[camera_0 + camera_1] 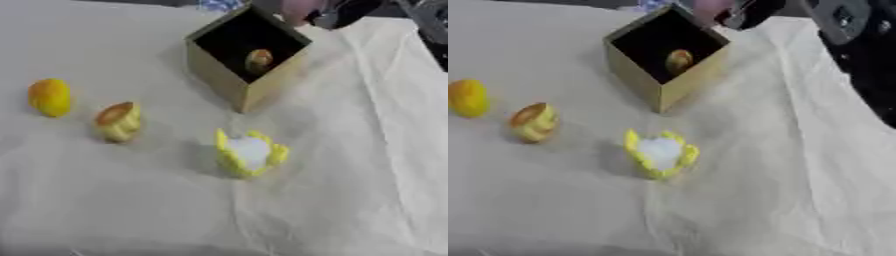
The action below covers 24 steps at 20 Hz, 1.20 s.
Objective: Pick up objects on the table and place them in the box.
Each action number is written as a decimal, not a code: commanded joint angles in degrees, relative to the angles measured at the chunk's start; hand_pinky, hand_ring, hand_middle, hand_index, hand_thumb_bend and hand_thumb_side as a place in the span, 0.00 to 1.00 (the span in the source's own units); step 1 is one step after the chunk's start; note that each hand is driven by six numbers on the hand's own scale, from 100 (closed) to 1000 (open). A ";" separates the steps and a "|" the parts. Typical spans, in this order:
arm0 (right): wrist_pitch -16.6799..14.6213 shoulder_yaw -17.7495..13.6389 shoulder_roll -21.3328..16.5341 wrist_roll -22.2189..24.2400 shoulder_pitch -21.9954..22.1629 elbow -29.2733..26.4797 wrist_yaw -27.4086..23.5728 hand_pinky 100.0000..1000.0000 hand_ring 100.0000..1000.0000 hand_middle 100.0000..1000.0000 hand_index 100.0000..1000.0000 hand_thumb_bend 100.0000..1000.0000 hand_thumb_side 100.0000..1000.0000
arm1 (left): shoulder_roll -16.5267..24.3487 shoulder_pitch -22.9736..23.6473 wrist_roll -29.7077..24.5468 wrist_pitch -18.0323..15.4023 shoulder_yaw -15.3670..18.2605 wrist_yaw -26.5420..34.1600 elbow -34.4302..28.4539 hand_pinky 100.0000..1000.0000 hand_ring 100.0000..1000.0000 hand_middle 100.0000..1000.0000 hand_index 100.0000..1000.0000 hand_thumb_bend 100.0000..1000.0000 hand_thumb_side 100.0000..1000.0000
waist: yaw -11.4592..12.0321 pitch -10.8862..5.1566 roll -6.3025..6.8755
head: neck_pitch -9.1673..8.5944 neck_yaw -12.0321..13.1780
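In the left eye view, a box is standing open on the cloth-covered surface, with one small yellowish item already lying inside against its dark lining. Three things are waiting outside it: an orange-yellow fruit far to the left, a tan and yellow piece just beside it, and a yellow-rimmed white piece in front of the box's near corner. A dark blurred shape with a pinkish patch, probably the right hand, is showing at the top edge just behind the box's far right corner; whether its fingers are spread or curled I cannot tell, but it appears to be holding a pink item. In the right eye view, the same hand is hanging at the top, close to the box rim and well apart from all three loose things, and the robot's dark right arm is filling the right edge. The left hand is showing in neither view. Judging from this, one placement is done and another is under way; the next move is calling for a release of the pink item into the box.
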 commanded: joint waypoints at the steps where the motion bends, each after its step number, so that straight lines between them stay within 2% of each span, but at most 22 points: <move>1: -2.33 -1.63 2.34 -0.30 -2.71 5.48 4.65 0.86 0.77 0.66 0.76 0.19 0.12 | 1.24 -0.13 -0.31 -0.09 -0.14 0.35 -0.68 0.84 0.61 0.68 0.79 0.04 0.82 | 0.17 -1.08 0.33 | 0.04 -0.36; 2: -3.22 -1.80 3.18 -0.02 -3.15 7.09 6.11 0.87 0.81 0.72 0.81 0.21 0.18 | 1.23 -0.18 -0.35 -0.10 -0.17 0.38 -0.67 0.84 0.61 0.68 0.79 0.04 0.82 | 0.24 -1.05 0.32 | 0.04 -0.43; 6: -6.08 -3.07 4.63 0.25 -3.99 10.70 9.69 0.87 0.81 0.72 0.81 0.21 0.18 | 1.20 -0.22 -0.43 -0.12 -0.17 0.45 -0.65 0.84 0.61 0.68 0.79 0.04 0.82 | 0.25 -1.02 0.35 | 0.06 -0.48; 7: -6.53 -3.07 4.80 0.25 -3.91 11.26 10.19 0.89 0.87 0.82 0.90 0.25 0.26 | 1.20 -0.23 -0.46 -0.12 -0.18 0.45 -0.65 0.84 0.61 0.68 0.79 0.04 0.82 | 0.26 -1.01 0.32 | 0.06 -0.48; 12: -8.04 -3.80 5.76 1.36 -3.72 12.75 12.10 0.89 0.86 0.80 0.90 0.25 0.25 | 1.05 -0.27 -0.92 -0.05 -0.31 0.53 -0.65 0.84 0.61 0.68 0.79 0.04 0.82 | 0.09 -1.10 0.33 | -0.03 -0.36; 20: -7.40 -3.45 4.44 0.89 -2.42 7.97 7.68 0.88 0.84 0.78 0.89 0.21 0.24 | 0.96 -0.23 -1.26 0.01 -0.29 0.55 -0.62 0.84 0.62 0.68 0.79 0.04 0.82 | -0.07 -1.28 0.31 | 0.04 -0.20; 24: -8.68 -2.36 0.74 0.31 -0.11 2.82 4.28 0.88 0.82 0.76 0.87 0.19 0.24 | 1.04 -0.19 -1.23 -0.02 -0.13 0.47 -0.66 0.84 0.62 0.68 0.79 0.04 0.83 | -0.12 -1.12 0.17 | 0.05 0.13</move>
